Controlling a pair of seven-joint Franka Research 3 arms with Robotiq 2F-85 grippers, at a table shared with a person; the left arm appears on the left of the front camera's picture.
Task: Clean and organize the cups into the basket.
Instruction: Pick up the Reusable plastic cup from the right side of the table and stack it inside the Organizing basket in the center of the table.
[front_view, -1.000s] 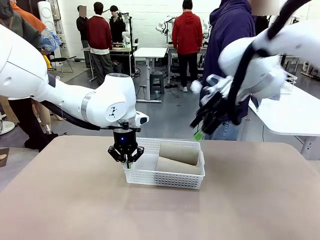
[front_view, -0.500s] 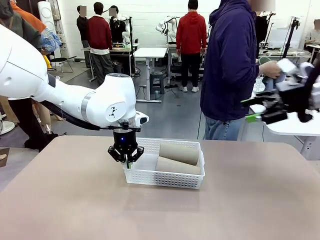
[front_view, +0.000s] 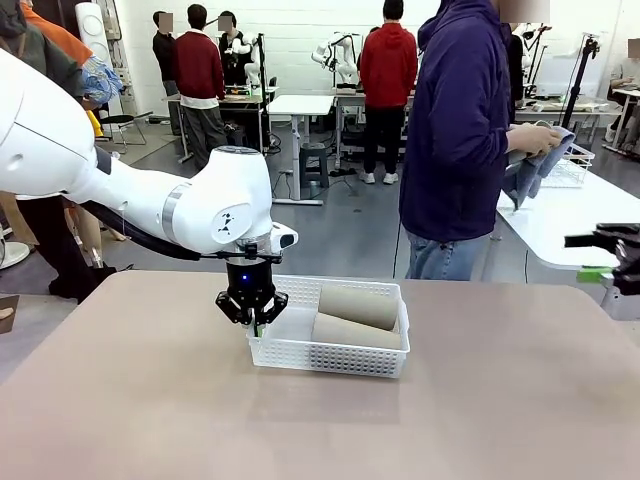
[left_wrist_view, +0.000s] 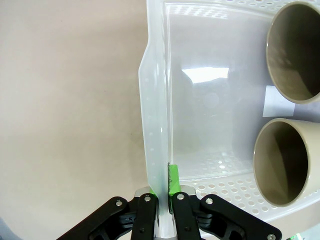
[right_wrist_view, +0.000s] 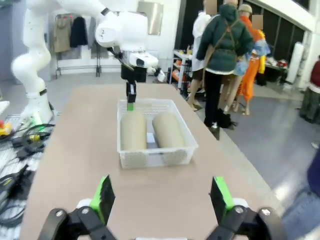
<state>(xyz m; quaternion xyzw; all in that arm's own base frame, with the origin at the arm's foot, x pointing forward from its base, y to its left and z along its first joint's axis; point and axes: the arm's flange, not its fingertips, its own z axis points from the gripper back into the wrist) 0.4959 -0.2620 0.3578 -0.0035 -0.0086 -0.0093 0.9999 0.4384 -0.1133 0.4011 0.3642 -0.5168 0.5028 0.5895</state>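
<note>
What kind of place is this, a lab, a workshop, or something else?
Most likely a robotics lab: the left gripper of a white robot arm is clamped on a basket's rim, plain worktables with people around them stand across an open floor, and loose cables lie beside the table.

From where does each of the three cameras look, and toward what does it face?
Front view: robot's side, facing across the table to the person; left gripper and right gripper show.
Left wrist view: left wrist, looking down its shut fingers, clamped on the basket rim.
Right wrist view: right wrist, at the table's right end, facing the left arm; own open fingers below.
Shared: all show the basket holding two tan cups.
</note>
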